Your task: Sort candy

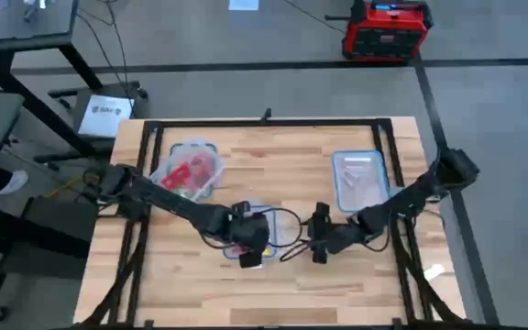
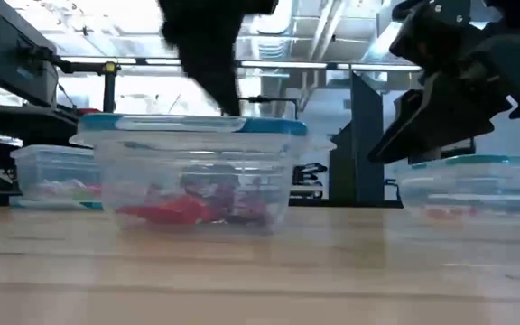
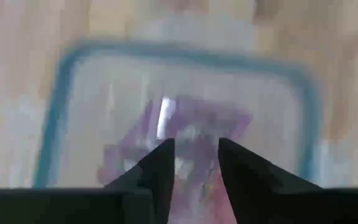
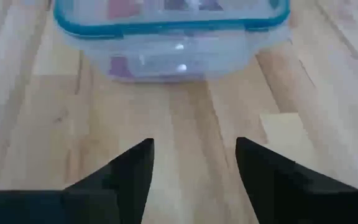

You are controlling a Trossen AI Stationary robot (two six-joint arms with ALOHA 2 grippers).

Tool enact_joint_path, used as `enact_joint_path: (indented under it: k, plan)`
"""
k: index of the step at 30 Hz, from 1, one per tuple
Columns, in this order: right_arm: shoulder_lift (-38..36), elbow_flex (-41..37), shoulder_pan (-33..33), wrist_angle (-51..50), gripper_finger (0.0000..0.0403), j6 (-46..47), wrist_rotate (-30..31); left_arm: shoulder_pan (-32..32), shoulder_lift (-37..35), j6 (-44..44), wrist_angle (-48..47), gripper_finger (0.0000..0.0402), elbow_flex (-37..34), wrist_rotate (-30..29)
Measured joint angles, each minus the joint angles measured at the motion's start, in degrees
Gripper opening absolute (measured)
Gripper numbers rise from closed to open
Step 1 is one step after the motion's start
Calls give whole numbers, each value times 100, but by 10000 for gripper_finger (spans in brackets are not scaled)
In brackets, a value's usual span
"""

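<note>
A clear tub with a bluish rim point(image 2: 192, 126) stands mid-table near the front and holds red and purple candy point(image 2: 179, 209). My left gripper point(image 1: 250, 255) hangs over this tub, pointing steeply down at the purple candy point(image 3: 185, 118) inside. Blur hides whether a piece is in it. My right gripper point(image 4: 194, 152) stands open over bare wood to the right of the tub point(image 4: 166, 28), aimed at its wall, with nothing between its fingers.
A second tub point(image 1: 174, 147) at the far left holds red candy. A third tub point(image 1: 337, 165) at the far right holds a few pale pink pieces. Black frame rails run along the table's edges. A red box point(image 1: 388, 27) sits on the floor beyond.
</note>
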Motion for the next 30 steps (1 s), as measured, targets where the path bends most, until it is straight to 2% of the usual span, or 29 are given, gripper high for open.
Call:
enact_joint_path:
  k: [4, 8, 12, 17, 22, 25, 27, 30]
  plan:
    - [-66, 3, -2, -20, 214, -1, 1, -344, -6, -600, -1654, 109, 555, -646]
    - [-213, 113, -2, 9, 214, -23, 1, -844, -243, -1677, -2809, 109, 476, -1001]
    - [-264, 199, -3, 10, 214, -185, 1, -1542, -667, -2771, -2851, 106, -150, -1019]
    - [-264, 210, -57, 10, 214, -238, 1, -2451, -1155, -3843, -1281, 103, -1312, -1383]
    - [-264, 212, -87, -22, 214, -483, 24, -2946, -1087, -4597, 599, 102, -2663, -1393]
    - [-262, 212, -108, 79, 214, -538, 24, -3028, -949, -4664, 1781, 102, -3429, -1494]
    - [-264, 213, -133, 309, 214, -537, -2, -2958, -809, -4634, 2409, 102, -3828, -1824]
    - [-264, 216, -133, 463, 214, -533, -83, -2802, -534, -4202, 3275, 102, -4187, -2133]
